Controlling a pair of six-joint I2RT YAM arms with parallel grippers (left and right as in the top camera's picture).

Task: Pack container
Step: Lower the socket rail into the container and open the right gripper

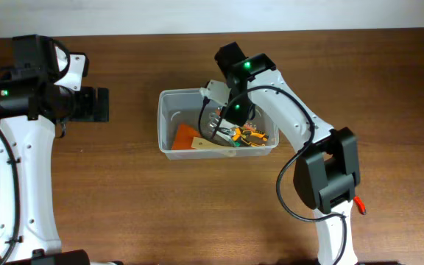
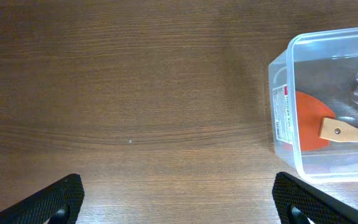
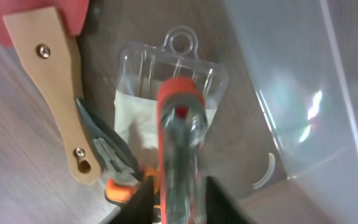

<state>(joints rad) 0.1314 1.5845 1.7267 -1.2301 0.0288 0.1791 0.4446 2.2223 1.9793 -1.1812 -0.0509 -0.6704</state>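
The clear plastic container [image 1: 166, 121] stands at the table's middle; it also shows in the left wrist view [image 2: 283, 118] and the right wrist view [image 3: 303, 81]. Inside lie an orange scraper with a wooden handle [image 1: 188, 137] [image 2: 312, 127] [image 3: 58, 87], a clear blister pack [image 3: 180, 65] and orange-handled pliers [image 1: 253, 135]. My right gripper [image 1: 230, 121] [image 3: 178, 200] is down inside the container, opening around a tool with an orange and clear handle [image 3: 179, 134]. My left gripper [image 1: 99, 104] [image 2: 179, 200] is open and empty over bare wood, left of the container.
The wooden table [image 1: 124, 206] runs to a white back edge at the top of the overhead view. Both arm bases stand at the front, left and right. A small orange part [image 1: 359, 207] sticks out by the right arm's base.
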